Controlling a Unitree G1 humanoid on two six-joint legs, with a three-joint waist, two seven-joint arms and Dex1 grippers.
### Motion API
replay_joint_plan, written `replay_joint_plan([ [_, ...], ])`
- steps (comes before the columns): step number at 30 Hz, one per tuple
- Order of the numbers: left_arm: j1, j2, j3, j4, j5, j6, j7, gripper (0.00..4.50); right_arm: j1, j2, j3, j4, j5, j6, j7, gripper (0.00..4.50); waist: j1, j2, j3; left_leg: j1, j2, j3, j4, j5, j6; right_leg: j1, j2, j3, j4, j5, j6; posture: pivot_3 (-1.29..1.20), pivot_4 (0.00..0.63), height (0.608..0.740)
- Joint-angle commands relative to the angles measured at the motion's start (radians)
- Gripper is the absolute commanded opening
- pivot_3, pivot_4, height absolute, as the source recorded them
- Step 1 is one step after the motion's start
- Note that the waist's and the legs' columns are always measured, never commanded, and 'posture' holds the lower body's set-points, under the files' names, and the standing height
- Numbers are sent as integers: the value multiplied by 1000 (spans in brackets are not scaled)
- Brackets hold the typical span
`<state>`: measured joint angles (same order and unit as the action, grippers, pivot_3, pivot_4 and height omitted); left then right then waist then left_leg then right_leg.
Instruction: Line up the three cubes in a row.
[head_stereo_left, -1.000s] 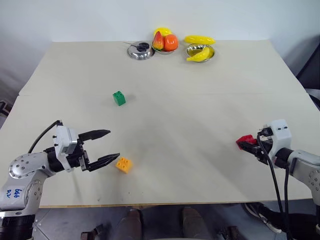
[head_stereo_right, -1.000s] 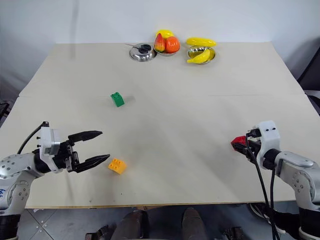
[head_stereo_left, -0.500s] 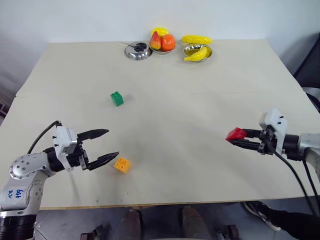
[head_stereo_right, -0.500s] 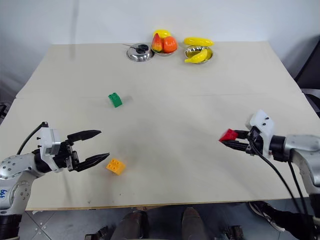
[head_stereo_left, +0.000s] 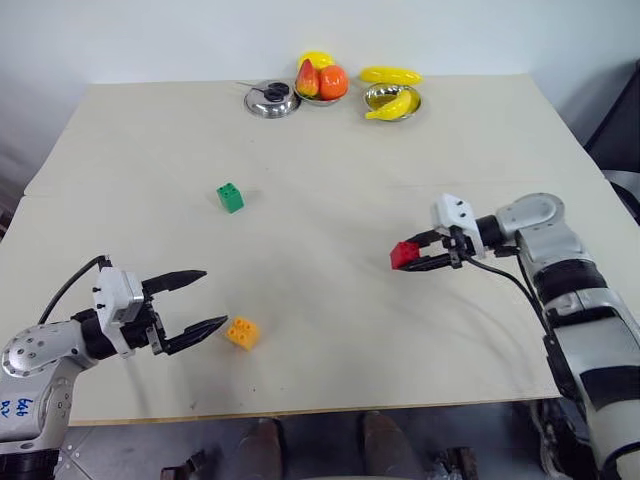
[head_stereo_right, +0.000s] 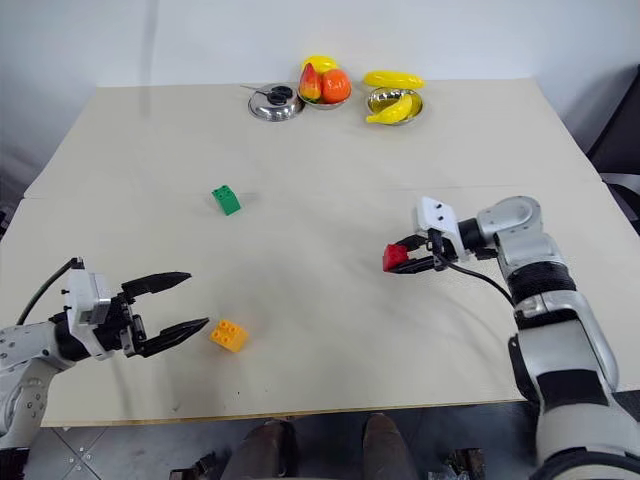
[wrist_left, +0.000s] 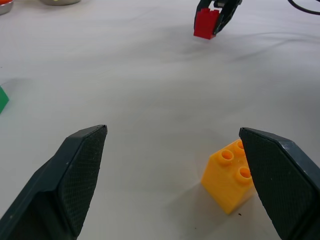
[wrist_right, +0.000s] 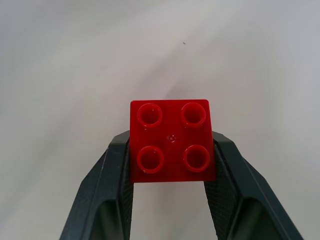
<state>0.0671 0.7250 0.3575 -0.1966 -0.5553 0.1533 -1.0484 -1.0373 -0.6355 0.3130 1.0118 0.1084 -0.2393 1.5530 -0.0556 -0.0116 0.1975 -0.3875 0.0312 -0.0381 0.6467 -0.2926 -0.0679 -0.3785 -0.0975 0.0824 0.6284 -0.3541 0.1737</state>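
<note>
- My right end effector (head_stereo_left: 408, 256) was clamped on the red cube (head_stereo_left: 404, 254), holding it just above the counter (head_stereo_left: 330, 160), right of centre.
- In the right wrist view the red cube (wrist_right: 172, 140) sat squarely between the two fingers (wrist_right: 116, 175), studs facing the camera, one finger on each side face.
- My left end effector (head_stereo_left: 200, 301) was spread wide, holding nothing, low over the near left part of the counter.
- Orange cube (head_stereo_left: 242, 332) lay on the counter near the front edge, just beside the left end effector's lower fingertip; I couldn't tell whether they touched.
- In the left wrist view the orange cube (wrist_left: 230, 175) sat close against one finger (wrist_left: 280, 175), well apart from the other finger.
- Green cube (head_stereo_left: 230, 197) sat alone on the counter, left of centre, well apart from the other two cubes and farther back.
- The three cubes were not in a row: green far left-back, orange front-left, red up in the grip to the right.
- At the far edge: a small metal dish (head_stereo_left: 271, 99), a bowl of red and orange toy fruit (head_stereo_left: 321, 80), and a bowl with bananas (head_stereo_left: 392, 100).
</note>
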Motion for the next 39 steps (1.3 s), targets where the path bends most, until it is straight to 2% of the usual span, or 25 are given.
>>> replay_joint_plan([
  [1, 7, 7, 40, -43, -16, -9, 14, 4500, -27, -10, 49, 73, -27, -58, 61, 1506, -1, 0, 0, 0, 0, 0, 0, 0, 0, 0, 0, 0, 0, 0, 0, 0, 150, 740],
  [8, 33, 7, 62, -56, -16, -12, 14, 4500, -37, -26, 136, 142, -29, -201, 61, 1506, 0, 0, 0, 1, 0, 0, 0, 0, 0, 1, 0, 0, 1, 0, 0, 0, 150, 740],
  [16, 32, 10, 65, -56, -20, -7, 12, 4500, -55, -5, 142, 177, 2, -264, 61, 1506, 0, 0, 0, 1, 0, -1, 1, 0, 0, 2, 0, -1, 1, 0, 0, 0, 150, 740],
  [19, 18, 8, 73, -48, -35, 12, 25, 4500, -76, -21, 99, 145, 89, -220, 61, 2542, -1, 0, 0, 1, 0, -1, 1, 0, 0, 2, 0, -1, 1, 0, 0, 0, 150, 740],
  [25, -5, 7, 89, 25, -7, -11, 40, 4500, -22, -94, 9, -17, 288, -199, 61, 4475, -4, 2, 1, 1, 0, -1, 0, 0, 0, 1, 0, -1, 1, 0, 0, 0, 150, 740],
  [29, 4, 13, 117, 109, 16, -43, 34, 4500, 137, -187, -62, -284, 565, -112, 61, 4475, 0, 2, 1, 1, 0, -1, 0, 0, 0, 1, 0, -1, 1, 0, 0, 0, 150, 740],
  [31, 28, 20, 149, 181, 32, -84, 18, 4500, 242, -248, -103, -399, 608, -2, 61, 4475, 0, 3, 1, 0, 0, -1, 0, -1, 1, 1, 0, -1, 3, 0, 0, 0, 150, 740],
  [34, 59, 19, 201, 287, 49, -126, 30, 4500, 424, -285, -228, -561, 676, 137, 38, 4475, 2, 2, 1, 0, 0, -1, 0, -2, 2, 1, 0, -1, 2, 0, 0, 0, 150, 740],
  [39, 89, -4, 263, 375, 53, -176, 74, 4500, 695, -261, -401, -747, 652, 84, -37, 4475, 6, 2, 1, 1, 0, 0, 2, -5, 8, 2, 0, -1, 1, 0, 0, 0, 150, 740],
])
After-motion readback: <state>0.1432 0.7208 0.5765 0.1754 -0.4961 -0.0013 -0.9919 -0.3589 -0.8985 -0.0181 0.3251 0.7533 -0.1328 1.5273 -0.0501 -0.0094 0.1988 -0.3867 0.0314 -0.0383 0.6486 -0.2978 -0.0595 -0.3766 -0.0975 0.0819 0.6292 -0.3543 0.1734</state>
